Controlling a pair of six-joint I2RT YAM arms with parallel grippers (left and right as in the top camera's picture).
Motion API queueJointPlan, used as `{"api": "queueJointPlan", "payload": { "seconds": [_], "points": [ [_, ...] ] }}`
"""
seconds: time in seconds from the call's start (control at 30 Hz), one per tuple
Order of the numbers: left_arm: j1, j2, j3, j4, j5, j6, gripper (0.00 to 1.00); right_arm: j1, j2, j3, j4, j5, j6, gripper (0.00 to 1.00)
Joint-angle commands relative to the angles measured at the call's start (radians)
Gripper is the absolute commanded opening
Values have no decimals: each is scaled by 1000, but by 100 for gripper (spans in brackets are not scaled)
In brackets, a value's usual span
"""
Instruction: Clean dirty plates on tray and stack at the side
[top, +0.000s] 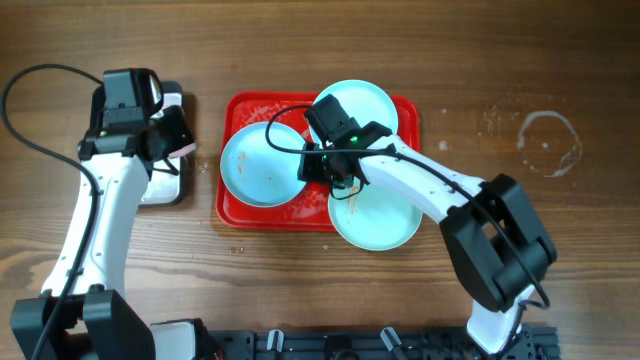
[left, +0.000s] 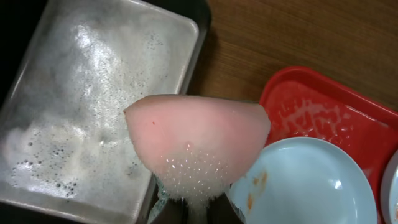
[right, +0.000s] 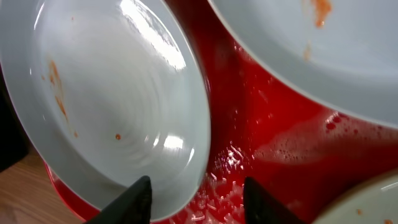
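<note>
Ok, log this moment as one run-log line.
left gripper: shut on foamy pink sponge by metal pan | right gripper: open at plate rim | dirty plates: three on red tray, unstacked

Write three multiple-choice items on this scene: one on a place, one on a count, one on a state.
1. Where does the metal pan lie relative to the red tray?
A. Inside it
B. Beside it, on the left arm's side
C. Beyond it, on the right arm's side

2. How many pale blue plates show?
A. Two
B. Three
C. Four

3. What state is the left pincer in?
A. Open, empty
B. Shut on a plate
C. Shut on the pink sponge

Key: 1 B, the overhead view shows it under the left arm; 2 B, three sit on the tray; 3 C, the foamy sponge fills its wrist view.
</note>
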Motion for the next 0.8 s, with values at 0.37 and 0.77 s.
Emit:
{"api": "queueJointPlan", "payload": {
  "seconds": [0.37, 0.77],
  "points": [
    [-179, 31, 19, 6, 79, 13, 4, 4, 116, -4, 80, 36, 127, 4],
    [-367, 291, 18, 98, 85, 21, 4, 4, 116, -4, 79, 13, 119, 4]
  ]
}}
